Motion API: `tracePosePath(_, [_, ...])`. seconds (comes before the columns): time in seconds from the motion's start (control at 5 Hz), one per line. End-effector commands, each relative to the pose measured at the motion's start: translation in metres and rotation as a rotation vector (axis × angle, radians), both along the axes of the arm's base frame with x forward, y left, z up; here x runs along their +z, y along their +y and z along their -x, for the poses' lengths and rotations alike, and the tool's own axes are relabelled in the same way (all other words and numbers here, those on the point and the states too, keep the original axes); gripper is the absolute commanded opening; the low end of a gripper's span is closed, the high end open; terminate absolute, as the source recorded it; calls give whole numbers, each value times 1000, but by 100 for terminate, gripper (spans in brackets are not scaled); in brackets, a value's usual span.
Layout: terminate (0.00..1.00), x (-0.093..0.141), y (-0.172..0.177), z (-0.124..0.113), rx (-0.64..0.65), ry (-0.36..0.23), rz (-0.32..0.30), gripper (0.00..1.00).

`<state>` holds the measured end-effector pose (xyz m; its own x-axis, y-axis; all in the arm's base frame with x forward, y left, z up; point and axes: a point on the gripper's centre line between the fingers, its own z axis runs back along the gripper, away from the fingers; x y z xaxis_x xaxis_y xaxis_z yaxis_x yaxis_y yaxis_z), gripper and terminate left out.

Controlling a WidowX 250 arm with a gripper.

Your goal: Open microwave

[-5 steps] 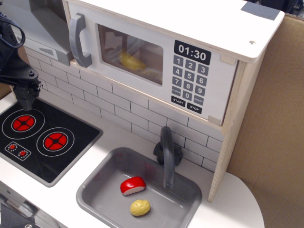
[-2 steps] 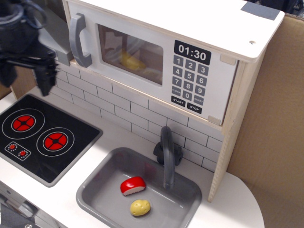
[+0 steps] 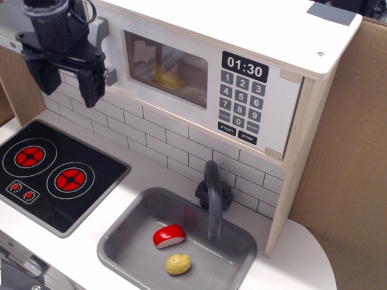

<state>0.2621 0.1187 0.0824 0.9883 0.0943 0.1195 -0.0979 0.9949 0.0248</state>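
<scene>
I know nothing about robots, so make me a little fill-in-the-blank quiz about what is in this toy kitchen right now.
1. The display on the microwave reads ____.
2. The microwave door is ____.
3. In the sink, a red and white piece lies beside a ____ potato.
4. The gripper is in front of the microwave's grey ____, at the door's left edge.

Missing words: 01:30; closed; yellow; handle

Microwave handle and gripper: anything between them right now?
Nothing shows between them: in observation.image the gripper overlaps the handle of the microwave; contact unclear.
</scene>
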Motion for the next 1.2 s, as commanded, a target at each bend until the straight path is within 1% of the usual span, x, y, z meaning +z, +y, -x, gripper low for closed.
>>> tracePosePath(0.0, [0,30,5,-31,-24,-146,22,100])
tracePosePath(0.2, [0,30,18,-50,22,-193,2,100])
tracePosePath(0.4, [0,26,28,-56,56,-207,-36,100])
tracePosePath(0.6, [0,26,33,-58,69,-208,-47,100])
tracePosePath(0.8, [0,23,32,-57,15,-219,-41,100])
tracePosePath(1.0, [0,23,29,-55,-98,-211,-21,0])
